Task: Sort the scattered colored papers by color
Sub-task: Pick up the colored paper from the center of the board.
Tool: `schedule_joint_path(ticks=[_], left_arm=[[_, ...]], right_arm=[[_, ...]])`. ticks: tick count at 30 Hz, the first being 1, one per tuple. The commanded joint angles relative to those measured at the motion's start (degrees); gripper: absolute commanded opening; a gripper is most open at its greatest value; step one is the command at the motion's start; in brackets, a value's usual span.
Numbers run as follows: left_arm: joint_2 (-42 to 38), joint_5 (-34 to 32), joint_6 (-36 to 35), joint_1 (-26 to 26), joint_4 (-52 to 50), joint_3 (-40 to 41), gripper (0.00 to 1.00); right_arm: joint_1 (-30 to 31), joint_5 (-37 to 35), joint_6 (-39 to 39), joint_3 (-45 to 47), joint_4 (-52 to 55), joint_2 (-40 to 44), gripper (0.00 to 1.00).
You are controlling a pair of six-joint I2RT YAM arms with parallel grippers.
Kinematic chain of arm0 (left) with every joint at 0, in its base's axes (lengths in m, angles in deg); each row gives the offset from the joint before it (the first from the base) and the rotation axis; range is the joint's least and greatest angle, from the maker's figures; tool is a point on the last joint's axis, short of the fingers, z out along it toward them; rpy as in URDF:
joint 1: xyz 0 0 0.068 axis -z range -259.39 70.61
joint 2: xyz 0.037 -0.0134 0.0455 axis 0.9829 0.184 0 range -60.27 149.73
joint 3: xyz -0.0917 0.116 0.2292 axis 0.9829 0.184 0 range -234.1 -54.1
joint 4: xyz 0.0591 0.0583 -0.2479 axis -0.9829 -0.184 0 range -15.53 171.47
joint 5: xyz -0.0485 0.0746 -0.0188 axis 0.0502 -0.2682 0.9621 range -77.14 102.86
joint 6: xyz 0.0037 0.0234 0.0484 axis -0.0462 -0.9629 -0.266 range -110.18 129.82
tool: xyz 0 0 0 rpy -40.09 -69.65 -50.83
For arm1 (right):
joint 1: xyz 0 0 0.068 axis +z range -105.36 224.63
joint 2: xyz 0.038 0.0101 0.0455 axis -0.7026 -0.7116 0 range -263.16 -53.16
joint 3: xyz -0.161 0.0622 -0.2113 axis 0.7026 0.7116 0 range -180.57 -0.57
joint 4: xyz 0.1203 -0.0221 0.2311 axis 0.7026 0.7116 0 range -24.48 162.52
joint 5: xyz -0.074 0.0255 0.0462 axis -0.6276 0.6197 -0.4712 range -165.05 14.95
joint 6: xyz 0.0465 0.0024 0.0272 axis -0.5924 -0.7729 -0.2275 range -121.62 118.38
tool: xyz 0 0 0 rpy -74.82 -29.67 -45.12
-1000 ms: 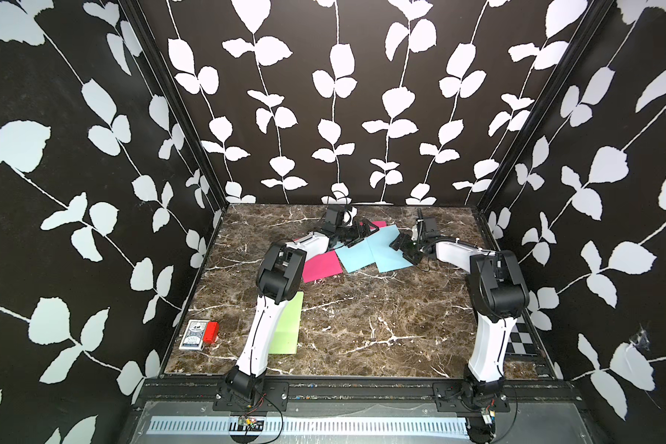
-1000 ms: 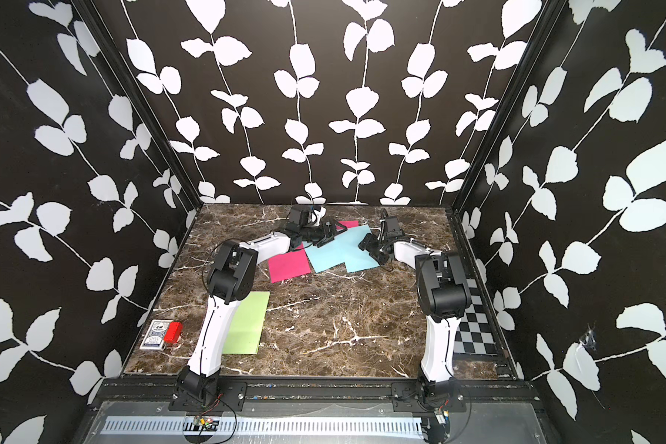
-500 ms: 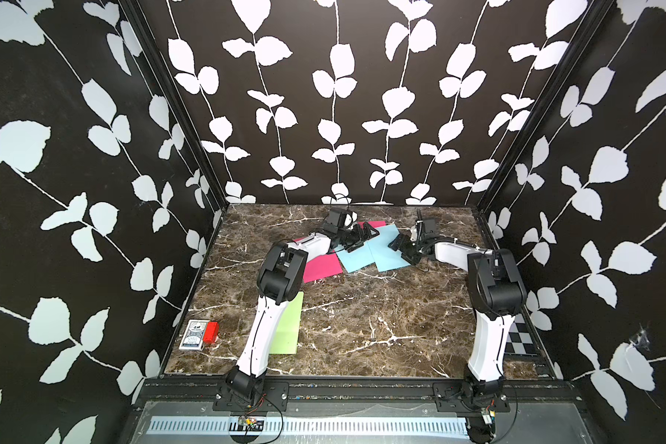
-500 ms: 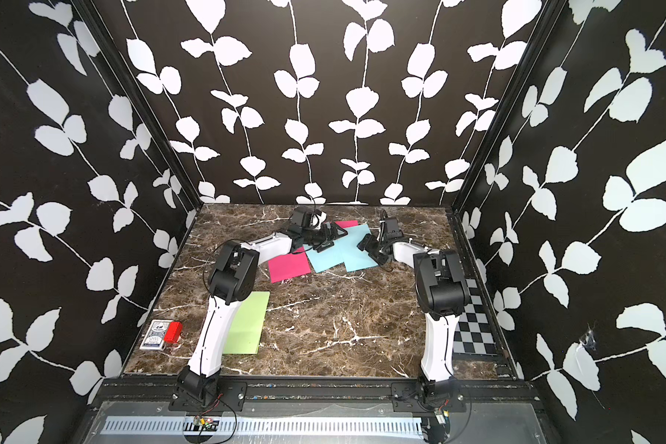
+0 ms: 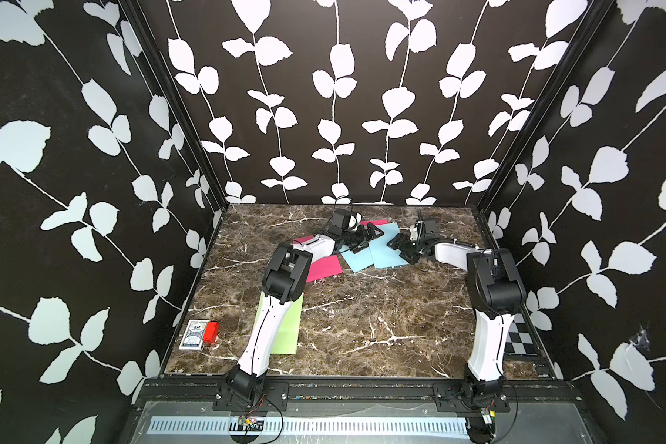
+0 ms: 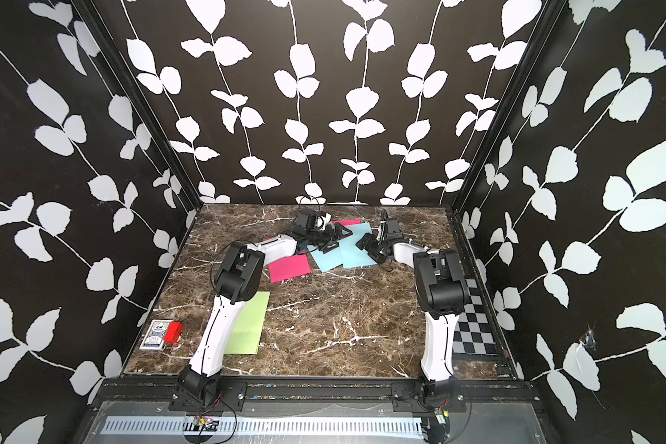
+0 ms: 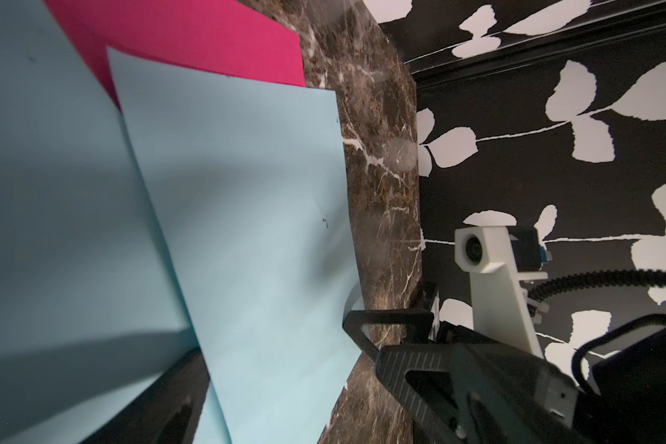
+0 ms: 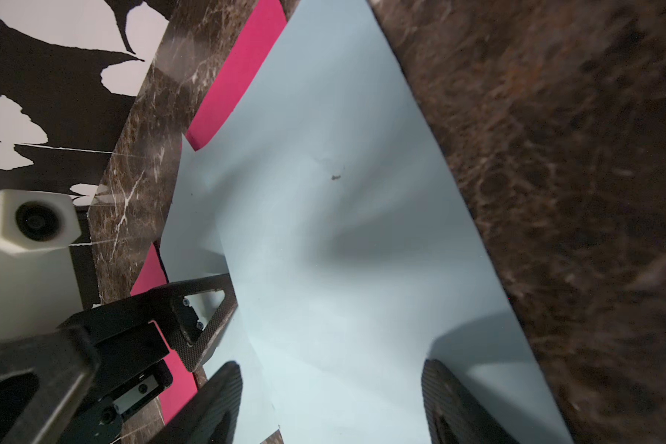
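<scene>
Two pale blue sheets [image 5: 358,261] overlap toward 12 o'clock on the table [image 5: 362,326], with a magenta sheet [image 5: 323,269] at their 8 o'clock. They are likely light, limp and slippery (pinch a free edge). The right gripper [image 8: 331,407] straddles the top one, jaws wide and empty. The left gripper [image 5: 368,237], also spread, hovers over their 10 o'clock edge.

Bright even light, soft shadows, blurred close-ups
</scene>
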Motion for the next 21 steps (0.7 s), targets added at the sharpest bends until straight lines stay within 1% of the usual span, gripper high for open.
schedule_joint_path(ticks=[1, 3, 6, 9, 16, 21], left_arm=[[0.88, 0.65, 0.71, 0.69, 0.46, -1.54, 0.96], [0.96, 0.76, 0.65, 0.75, 0.27, -1.91, 0.93], [0.95, 1.0, 0.56, 0.75, 0.55, -2.18, 0.87], [1.05, 1.34, 0.15, 0.76, 0.55, -2.64, 0.77], [1.1, 1.43, -1.0, 0.8, -0.32, -3.56, 0.52], [1.59, 2.03, -1.89, 0.8, -1.13, -4.33, 0.32]], right_arm=[[-0.01, 0.24, -0.76, 2.91, 1.32, -2.16, 0.74], [0.03, 0.34, -0.79, 3.02, 1.29, -2.29, 0.74], [0.06, 0.51, -0.89, 3.2, 0.93, -2.32, 0.74], [0.03, 0.6, -0.9, 3.13, 0.94, -2.36, 0.74], [0.03, 0.67, -0.72, 3.29, 0.94, -2.62, 0.74], [0.05, 0.86, -0.63, 3.31, 0.94, -2.99, 0.74]])
